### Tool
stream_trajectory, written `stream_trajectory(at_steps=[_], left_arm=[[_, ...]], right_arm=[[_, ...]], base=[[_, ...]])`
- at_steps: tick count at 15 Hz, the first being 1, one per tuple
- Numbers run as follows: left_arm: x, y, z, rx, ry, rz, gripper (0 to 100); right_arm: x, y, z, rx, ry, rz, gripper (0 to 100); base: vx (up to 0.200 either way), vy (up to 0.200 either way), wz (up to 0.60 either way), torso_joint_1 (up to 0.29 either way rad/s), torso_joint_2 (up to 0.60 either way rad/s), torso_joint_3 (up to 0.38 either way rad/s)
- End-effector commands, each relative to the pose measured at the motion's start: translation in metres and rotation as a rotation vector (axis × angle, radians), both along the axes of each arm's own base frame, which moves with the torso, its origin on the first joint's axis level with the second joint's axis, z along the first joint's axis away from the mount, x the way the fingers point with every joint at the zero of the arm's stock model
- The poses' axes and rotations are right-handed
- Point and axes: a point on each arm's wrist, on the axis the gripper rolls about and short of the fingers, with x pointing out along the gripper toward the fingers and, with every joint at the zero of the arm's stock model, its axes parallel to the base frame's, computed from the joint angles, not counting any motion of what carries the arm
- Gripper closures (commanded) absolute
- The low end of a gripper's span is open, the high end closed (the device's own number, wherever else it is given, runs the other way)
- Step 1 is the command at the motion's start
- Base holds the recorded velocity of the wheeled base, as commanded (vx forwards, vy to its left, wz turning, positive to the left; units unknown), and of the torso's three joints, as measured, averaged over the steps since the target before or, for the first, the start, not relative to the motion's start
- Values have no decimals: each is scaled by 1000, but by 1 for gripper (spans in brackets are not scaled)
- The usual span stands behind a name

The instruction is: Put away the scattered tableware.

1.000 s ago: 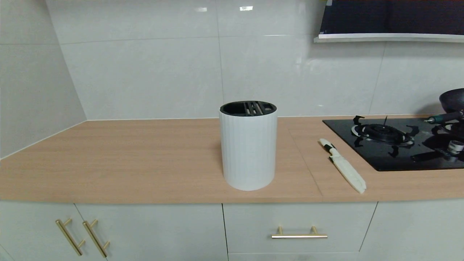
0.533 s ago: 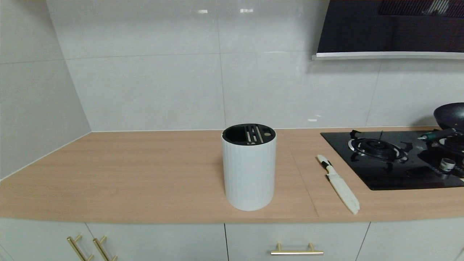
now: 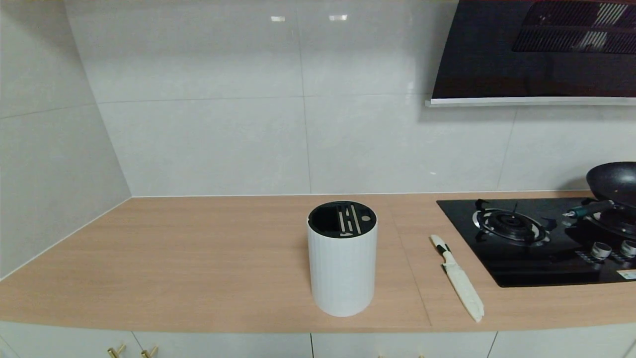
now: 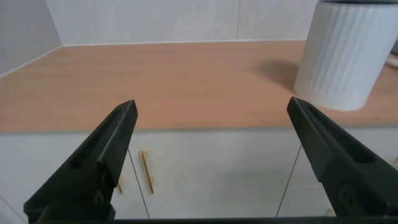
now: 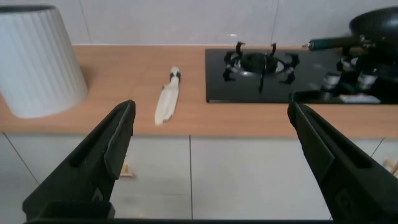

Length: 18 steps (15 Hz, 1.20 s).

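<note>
Lying near the front edge of the counter [image 3: 198, 268], beside the hob [image 3: 526, 258], the knife [image 3: 458, 278] seems light, stiff and slippery; take its handle [image 3: 439, 244]. Left gripper [image 4: 211, 107] and right gripper [image 5: 212, 110]: jaws apart, empty.

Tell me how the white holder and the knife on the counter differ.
The holder stands upright; the knife lies flat. The holder is a broad ribbed cylinder with a black slotted top; the knife is slim, with a black band at its handle. Both are whitish and rest apart on the wooden counter.
</note>
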Motion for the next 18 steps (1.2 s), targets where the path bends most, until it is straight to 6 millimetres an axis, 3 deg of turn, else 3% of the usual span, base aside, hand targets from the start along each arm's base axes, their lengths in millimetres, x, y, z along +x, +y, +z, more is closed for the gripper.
stream_trajectory(at_steps=[1,8,18], left_arm=[[0,0,0,0,0,1,0],[0,0,0,0,0,1,0],[0,0,0,0,0,-1,0]], right_arm=[[0,0,0,-1,2,1,0],[0,0,0,4,0,-1,0],[0,0,0,1,2,-8,0]], base=[[0,0,0,286,-593,-315],[0,0,0,228,-474,-248],[0,0,0,8,-14,-7]])
